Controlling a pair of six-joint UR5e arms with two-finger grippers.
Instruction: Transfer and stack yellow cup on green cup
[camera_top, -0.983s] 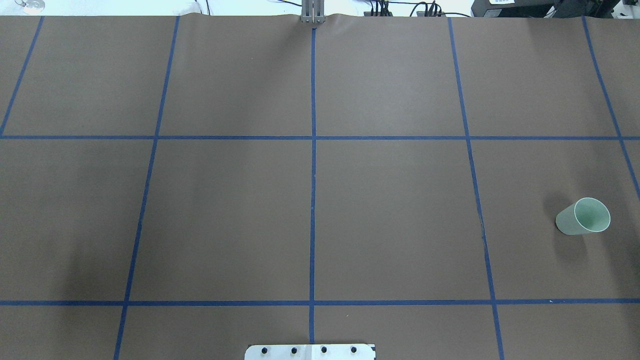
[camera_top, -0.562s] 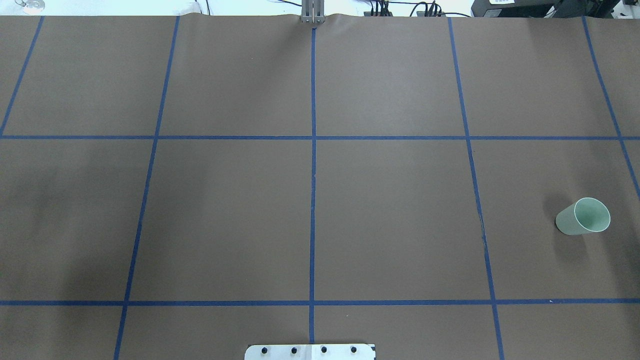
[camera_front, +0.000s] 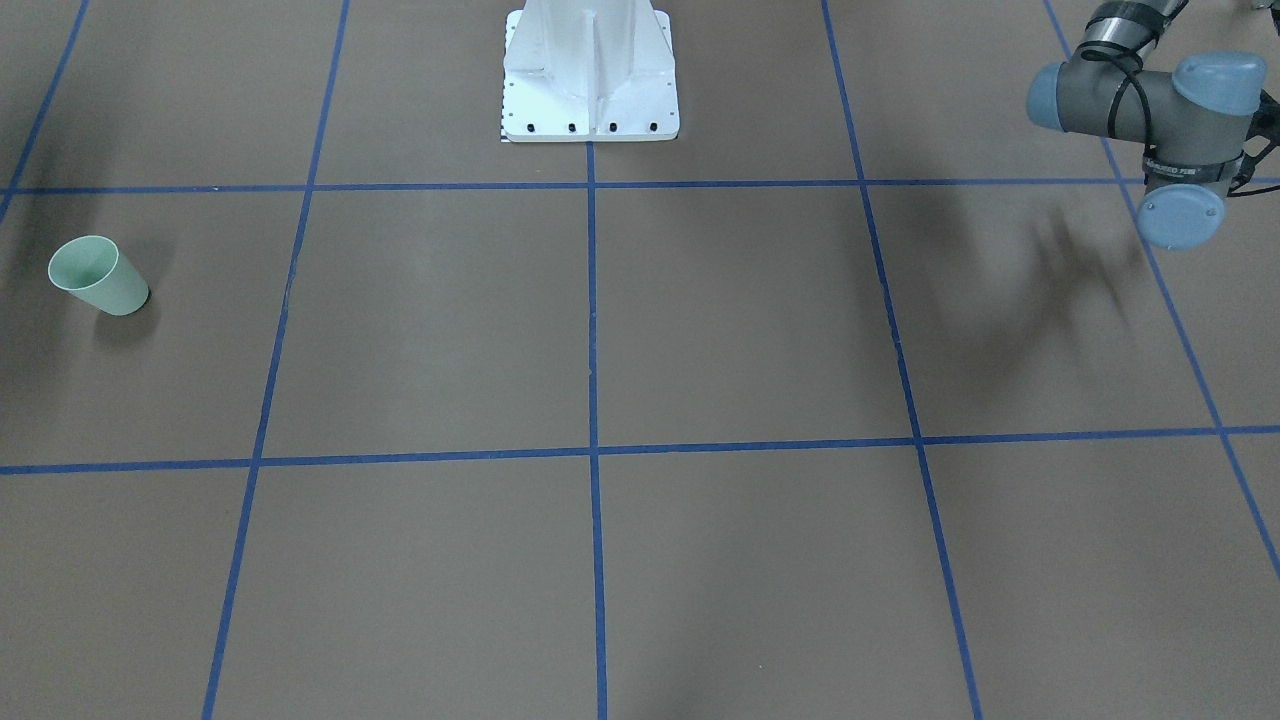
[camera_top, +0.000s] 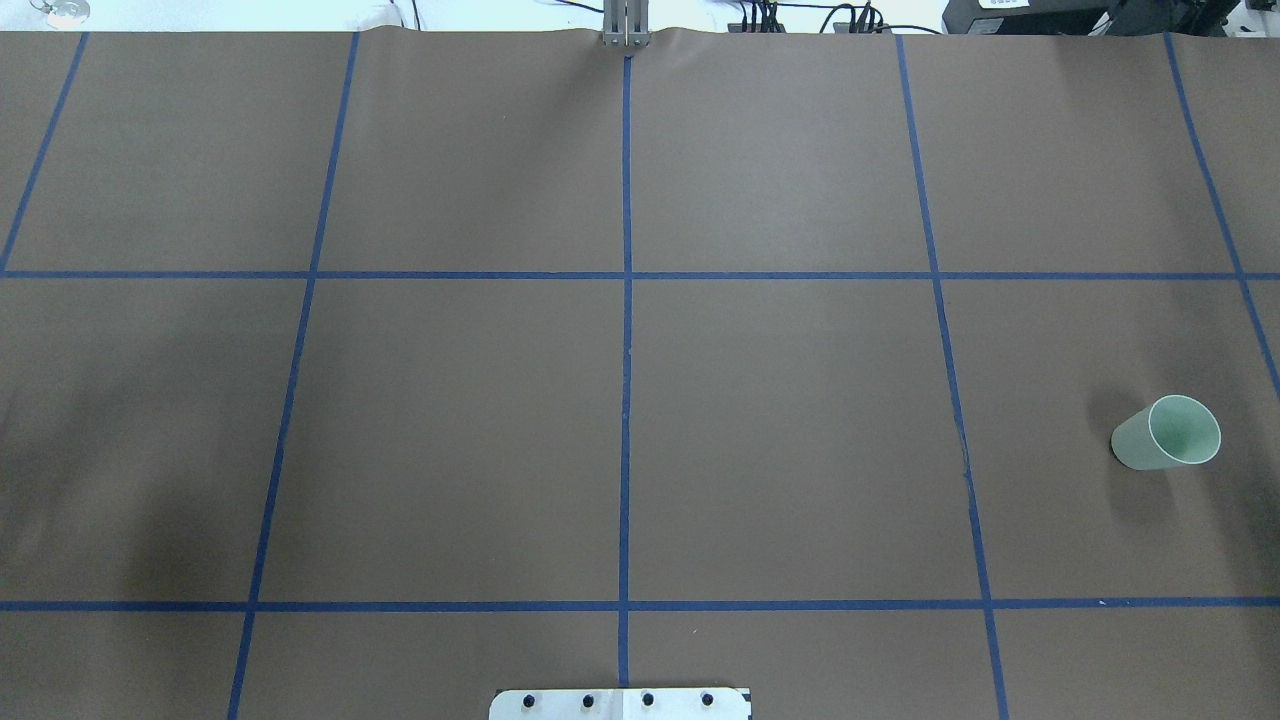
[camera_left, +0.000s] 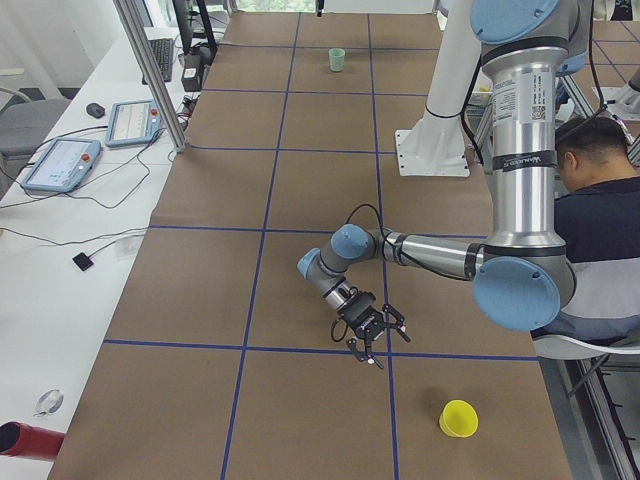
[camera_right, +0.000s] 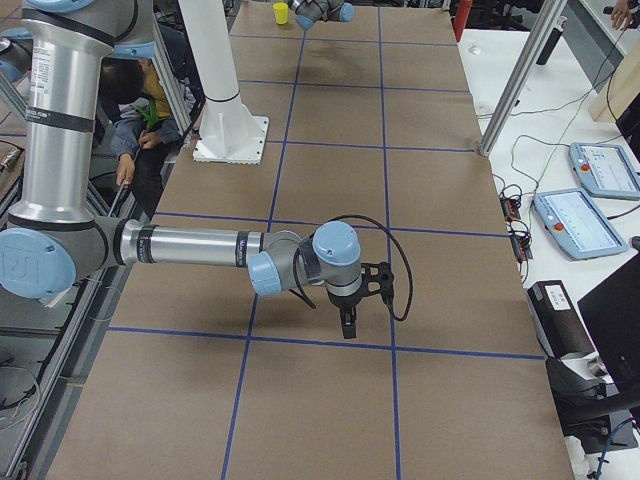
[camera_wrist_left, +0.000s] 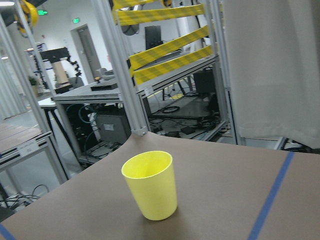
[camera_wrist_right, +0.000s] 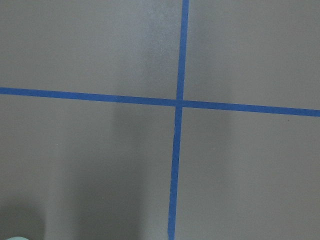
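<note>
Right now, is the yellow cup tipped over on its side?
No, the yellow cup stands upright on the table with its open rim facing up.

I looked out over a brown counter (camera_top: 780, 400) gridded with blue tape lines (camera_top: 626, 400). A man in a dark shirt (camera_left: 600, 230) sat at its edge; two tablets (camera_left: 60, 163) lay on a white side bench (camera_left: 50, 300).

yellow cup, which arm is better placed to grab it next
Left. The yellow cup stands upright at the left end of the table, near the left gripper, whose wrist camera faces it. The right gripper hangs at the opposite end, where the green cup stands.
</note>
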